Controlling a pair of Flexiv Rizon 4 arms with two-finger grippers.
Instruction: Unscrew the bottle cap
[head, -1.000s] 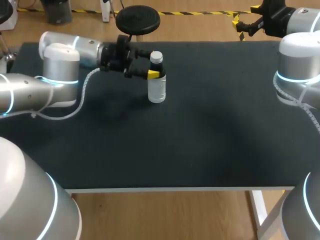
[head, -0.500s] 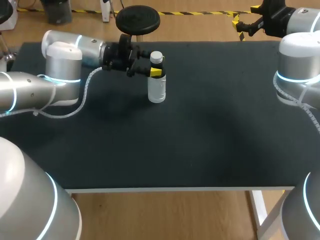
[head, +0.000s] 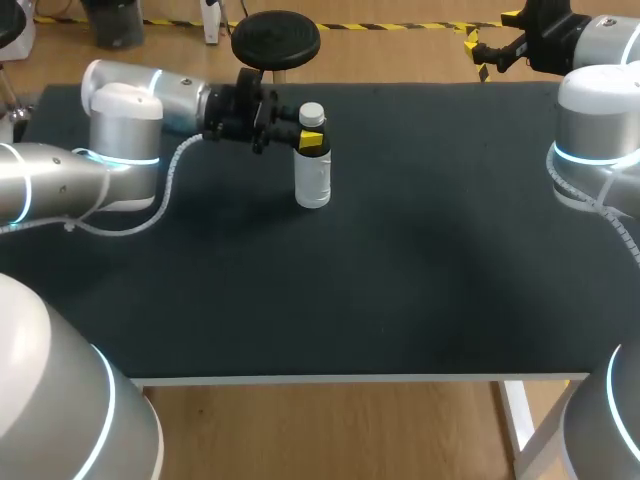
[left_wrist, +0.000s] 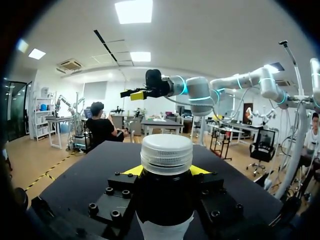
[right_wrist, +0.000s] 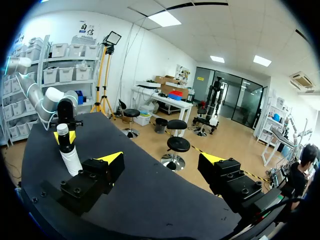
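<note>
The bottle (head: 313, 175) stands upright on the dark bench (head: 420, 280), toward the middle of its far part, with its white cap (head: 312, 113) on top. The left end effector (head: 305, 141) comes in level from the left and pinches the bottle's dark neck just under the cap, one yellow tip at each side. The right end effector (right_wrist: 162, 161) hangs well apart from the bottle by the bench's far right edge, its fingers spread with nothing between them.
</note>
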